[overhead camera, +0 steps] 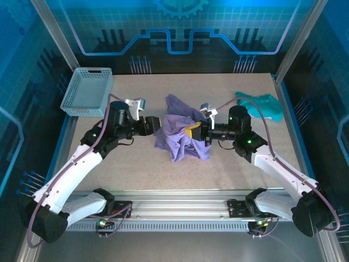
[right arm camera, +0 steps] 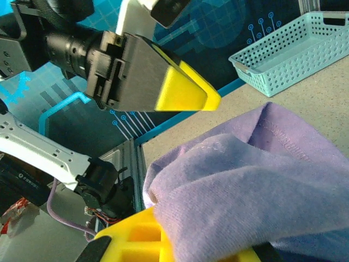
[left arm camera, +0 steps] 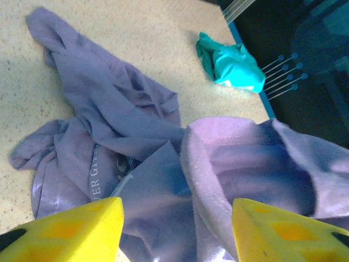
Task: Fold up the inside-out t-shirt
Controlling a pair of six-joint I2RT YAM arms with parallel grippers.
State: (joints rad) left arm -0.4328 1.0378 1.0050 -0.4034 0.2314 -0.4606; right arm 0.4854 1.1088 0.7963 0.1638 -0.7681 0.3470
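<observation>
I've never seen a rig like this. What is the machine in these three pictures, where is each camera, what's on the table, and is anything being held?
The machine is two robot arms, a left arm and a right arm, bolted at the near edge of a table. Each ends in a two-finger gripper with yellow pads. One picture looks down from above and behind the arms. The other two come from cameras on the wrists, so each shows its own fingers at the bottom.

A crumpled lavender t-shirt lies in the middle of the table, a small teal garment at the far right and a blue basket at the far left. The right gripper is shut on a fold of the t-shirt. The left gripper is open against the cloth.
</observation>
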